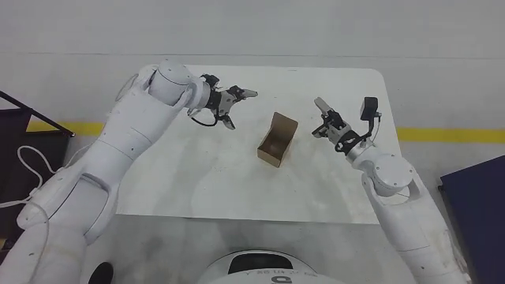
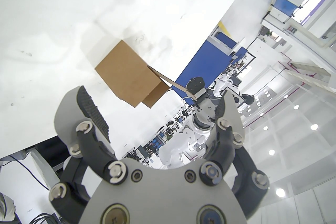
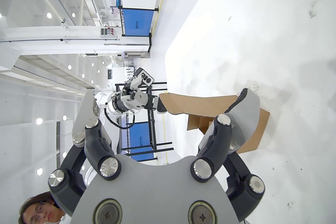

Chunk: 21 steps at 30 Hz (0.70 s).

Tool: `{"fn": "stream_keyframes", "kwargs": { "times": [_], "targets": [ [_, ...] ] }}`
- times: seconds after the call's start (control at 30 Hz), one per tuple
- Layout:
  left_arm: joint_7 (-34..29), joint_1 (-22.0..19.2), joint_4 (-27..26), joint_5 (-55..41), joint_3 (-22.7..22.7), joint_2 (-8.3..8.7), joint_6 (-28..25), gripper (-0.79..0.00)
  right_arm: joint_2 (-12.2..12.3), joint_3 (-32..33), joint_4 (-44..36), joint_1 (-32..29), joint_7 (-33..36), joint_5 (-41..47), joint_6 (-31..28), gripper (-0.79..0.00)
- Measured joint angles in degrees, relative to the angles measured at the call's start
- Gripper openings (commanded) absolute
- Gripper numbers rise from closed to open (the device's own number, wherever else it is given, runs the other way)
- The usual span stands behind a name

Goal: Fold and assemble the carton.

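Op: Left gripper [image 2: 156,96] first: fingers spread wide, nothing between them. Right gripper [image 3: 168,95] reads the same on my end, fingers well apart, nothing held.

Desk: Where's the carton?

Op: Carton [image 1: 277,140] sits on the table [image 1: 197,181], roughly mid-table, between the two grippers and touching neither. Top view shows it open upward with one flap standing up.

Desk: Bottom folded shut?

Op: Can't tell. It rests on the table, so I have no view of the underside. In the right wrist view one of my own fingers [image 3: 246,114] covers a good part of the carton body, so I only get the flap and a slice of the inside. In the left wrist view I see a closed side wall, and the flap cuts across the far arm behind it.

Desk: Other flaps?

Op: Hard to make out. I can only count the one.
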Motion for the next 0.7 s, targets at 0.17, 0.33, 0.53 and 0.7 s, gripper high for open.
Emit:
{"fn": "stream_keyframes", "kwargs": {
  "times": [0.17, 0.33, 0.53, 0.7],
  "targets": [
    [0.2, 1.1, -1.3, 0.2, 0.3, -0.05, -1.5, 0.0, 0.0, 0.0, 0.0, 0.0, 0.0, 0.0, 0.0, 0.0],
    [-6.2, 3.9, -1.2, 0.9, -1.6, 1.43, -10.4, 0.0, 0.0, 0.5, -0.7, -1.1, 2.2, 2.5, -1.9, 0.0],
    [-26.2, 4.8, -3.9, 10.5, -1.6, 4.48, -24.6, -0.006, 0.8, 4.0, -0.8, -6.5, 13.3, 7.9, -8.2, 0.0],
    [-24.9, 4.4, -7.0, 19.3, -2.1, 5.76, -22.2, 0.0, 1.3, 4.3, -1.3, -9.3, 18.7, 5.2, -10.2, 0.0]
  ]
}}
